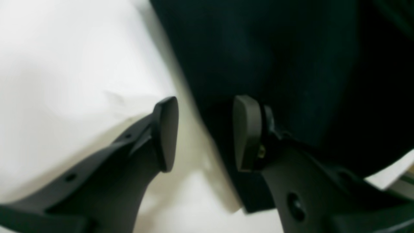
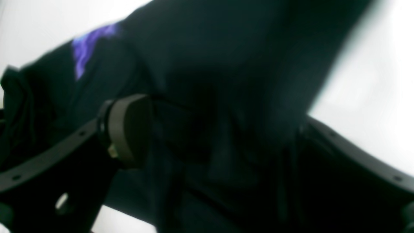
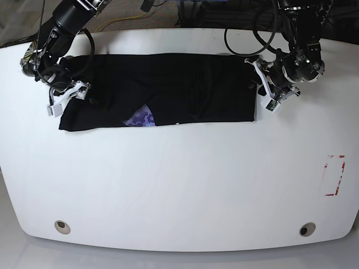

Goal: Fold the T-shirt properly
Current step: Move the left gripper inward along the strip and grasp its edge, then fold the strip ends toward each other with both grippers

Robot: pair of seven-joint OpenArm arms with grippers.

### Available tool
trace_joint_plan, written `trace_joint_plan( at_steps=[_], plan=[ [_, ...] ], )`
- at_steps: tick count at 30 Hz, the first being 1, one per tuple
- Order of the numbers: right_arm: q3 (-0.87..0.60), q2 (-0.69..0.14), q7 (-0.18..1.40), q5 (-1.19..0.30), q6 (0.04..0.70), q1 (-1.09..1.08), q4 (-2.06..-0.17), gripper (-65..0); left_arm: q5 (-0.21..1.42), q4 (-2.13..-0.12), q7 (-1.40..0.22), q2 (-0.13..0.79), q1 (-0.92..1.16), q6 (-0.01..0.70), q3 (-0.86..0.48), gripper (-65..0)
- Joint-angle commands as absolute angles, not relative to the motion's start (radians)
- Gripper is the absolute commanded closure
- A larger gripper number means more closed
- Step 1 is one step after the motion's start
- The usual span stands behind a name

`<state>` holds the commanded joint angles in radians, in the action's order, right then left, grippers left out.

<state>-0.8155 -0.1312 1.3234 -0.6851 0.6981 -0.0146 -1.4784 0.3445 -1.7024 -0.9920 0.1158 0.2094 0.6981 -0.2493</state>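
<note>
The T-shirt (image 3: pixel 168 89) lay on the white worktop (image 3: pixel 179 185) as a long black band across the far half, folded lengthwise, with a patch of purple print (image 3: pixel 139 120) showing at its near edge left of centre. The helper-style "plain" look did not hold: the right wrist view also showed a purple mark (image 2: pixel 87 45) on the fabric. The left claw (image 1: pixel 205 132) sat at the right end of the band, its jaws apart; one pad (image 1: pixel 166 132) was over bare worktop, the other pad (image 1: pixel 247 132) over the black cloth, with the cloth edge running between them and nothing pinched. The right claw (image 2: pixel 213 136) was at the left end of the band, jaws spread wide, with bunched black fabric filling the gap between them; whether it was gripping the cloth could not be told. A red-edged marking (image 3: pixel 334 175) lay on the worktop at the right, well apart from the shirt.
</note>
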Motion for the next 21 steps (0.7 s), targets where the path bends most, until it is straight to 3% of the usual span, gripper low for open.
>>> trace_joint_plan(
  at_steps=[2, 6, 8, 12, 17, 21],
  plan=[
    [-0.811, -0.131, 1.323, -0.688, 0.698, -0.015, -1.483, -45.2, 0.344, -1.659, -0.986, 0.116, 0.209, 0.698, -0.249, -25.0],
    [-0.808, -0.142, 1.322, -0.694, 0.698, -0.024, -1.512, -13.3, 0.344, -1.613, -0.928, 0.114, 0.209, 0.698, -0.236, -25.0],
    [-0.806, -0.159, 1.322, -0.694, 0.698, -0.024, -1.573, -4.9, 0.344, -1.607, -0.924, 0.114, 0.209, 0.698, -0.213, -25.0],
    [-0.805, -0.177, 1.337, -0.694, 0.698, -0.016, -1.718, -3.0, 0.351, -1.616, -0.924, 0.113, 0.209, 0.698, -0.163, -25.0],
    [-0.802, -0.191, 1.396, -0.694, 0.698, -0.015, -1.873, -2.9, 0.344, -1.593, -0.921, 0.048, 0.153, 0.627, -0.099, -25.0],
    [-0.688, -0.206, 1.396, -0.694, 0.698, -0.013, -1.965, -2.9, 0.344, -1.524, -0.921, -0.015, 0.082, 0.602, 0.007, -25.0]
  ],
)
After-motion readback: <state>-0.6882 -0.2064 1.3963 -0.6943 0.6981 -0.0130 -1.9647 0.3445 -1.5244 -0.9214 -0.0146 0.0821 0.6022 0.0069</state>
